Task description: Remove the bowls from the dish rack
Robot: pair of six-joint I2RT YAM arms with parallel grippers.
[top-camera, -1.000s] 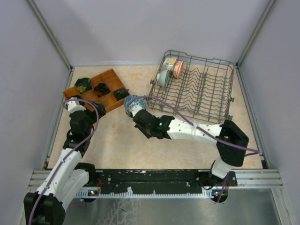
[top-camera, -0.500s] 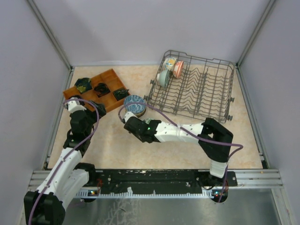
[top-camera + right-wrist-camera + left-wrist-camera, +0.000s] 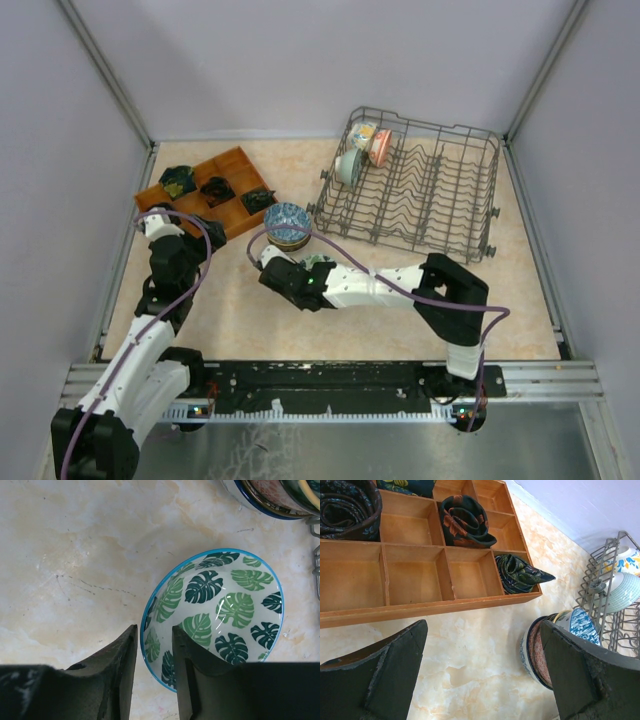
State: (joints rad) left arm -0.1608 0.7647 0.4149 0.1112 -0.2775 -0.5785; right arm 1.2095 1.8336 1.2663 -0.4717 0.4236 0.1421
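The right gripper is opening at the rim of the green leaf bowl, one dark finger outside the wall and the other inside, with only the blue-edged lip between them. The bowl sits mouth-up over the marbled table; whether its foot touches the surface cannot be told. Just beyond it, at the upper right of the wrist view, is the stack of bowls, standing on the table close to the dish rack but outside it, topped by a blue-white floral bowl. Three bowls stand on edge in the rack's far left corner — a pale teal bowl, a pink bowl and a patterned one behind them. Across the table, the left gripper hangs with its jaws spread wide and nothing between them, above bare tabletop just in front of the wooden tray. Several of the tray's compartments hold rolled cloths in dark prints. No writing can be read on any of these things.
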